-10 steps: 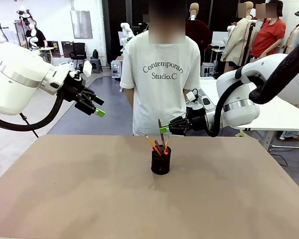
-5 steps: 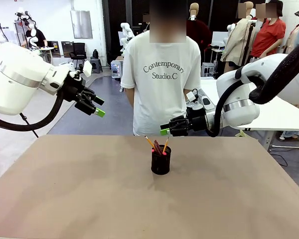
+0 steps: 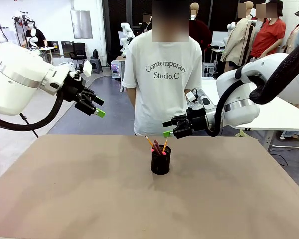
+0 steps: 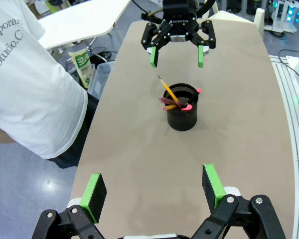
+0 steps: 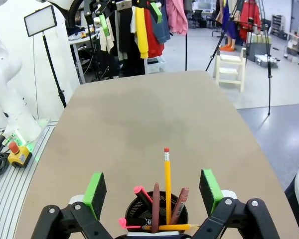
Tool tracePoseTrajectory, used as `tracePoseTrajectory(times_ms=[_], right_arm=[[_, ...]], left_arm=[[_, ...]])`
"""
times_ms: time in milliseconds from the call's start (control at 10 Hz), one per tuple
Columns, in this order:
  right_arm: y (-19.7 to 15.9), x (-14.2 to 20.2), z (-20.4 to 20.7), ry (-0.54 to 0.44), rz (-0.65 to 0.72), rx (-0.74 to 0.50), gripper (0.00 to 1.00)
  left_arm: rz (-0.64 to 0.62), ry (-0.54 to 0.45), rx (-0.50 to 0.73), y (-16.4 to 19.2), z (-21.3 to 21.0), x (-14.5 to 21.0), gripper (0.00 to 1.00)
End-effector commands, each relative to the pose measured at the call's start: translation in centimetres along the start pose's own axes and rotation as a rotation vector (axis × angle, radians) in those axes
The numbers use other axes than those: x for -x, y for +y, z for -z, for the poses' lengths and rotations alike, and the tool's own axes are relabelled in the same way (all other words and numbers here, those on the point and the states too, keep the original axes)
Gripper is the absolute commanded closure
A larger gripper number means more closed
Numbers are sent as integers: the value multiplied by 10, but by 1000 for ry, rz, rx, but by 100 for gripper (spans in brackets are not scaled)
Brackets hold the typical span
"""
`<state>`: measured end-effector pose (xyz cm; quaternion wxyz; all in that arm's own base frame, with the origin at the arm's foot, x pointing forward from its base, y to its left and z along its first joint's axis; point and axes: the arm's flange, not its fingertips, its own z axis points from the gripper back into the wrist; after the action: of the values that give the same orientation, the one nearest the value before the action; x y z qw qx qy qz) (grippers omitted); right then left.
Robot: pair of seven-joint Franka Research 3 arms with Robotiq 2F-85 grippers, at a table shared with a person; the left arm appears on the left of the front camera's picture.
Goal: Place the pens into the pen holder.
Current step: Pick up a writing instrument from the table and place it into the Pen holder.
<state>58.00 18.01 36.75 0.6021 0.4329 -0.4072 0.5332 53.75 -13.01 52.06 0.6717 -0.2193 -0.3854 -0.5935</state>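
The pens (image 3: pixel 158 146) stand in the holder (image 3: pixel 160 160) mid-desk (image 3: pixel 89 199), the right tool (image 3: pixel 168 128) gaping empty just above and behind it, the left tool (image 3: pixel 97 107) gaping empty, raised well apart.

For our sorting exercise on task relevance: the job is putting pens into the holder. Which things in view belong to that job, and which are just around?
Job:
- pens, standing in the holder
- holder, black mesh cup
- right gripper, open, above the holder
- left gripper, open, off to the side

Just around:
- table
- person at the far side
- stool beyond the table
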Motion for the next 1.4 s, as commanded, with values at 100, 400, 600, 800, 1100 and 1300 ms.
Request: tracePoseTrajectory(times_ms=[100,400,600,800,1100,1300], right_arm=[[-1,-4,-4,24,-8,-21,0],[0,1,0,14,-6,-7,0],[0,1,0,14,-6,-7,0],[0,1,0,15,-6,-8,0],[7,-27,-33,216,42,46,0],[9,-40,-64,286,52,53,0]], left_arm=[[-8,6,4,-1,-2,0,0],[-8,6,4,-1,-2,0,0],[-8,6,4,-1,-2,0,0],[-8,6,4,-1,-2,0,0],[-8,6,4,-1,-2,0,0],[-8,6,4,-1,-2,0,0]])
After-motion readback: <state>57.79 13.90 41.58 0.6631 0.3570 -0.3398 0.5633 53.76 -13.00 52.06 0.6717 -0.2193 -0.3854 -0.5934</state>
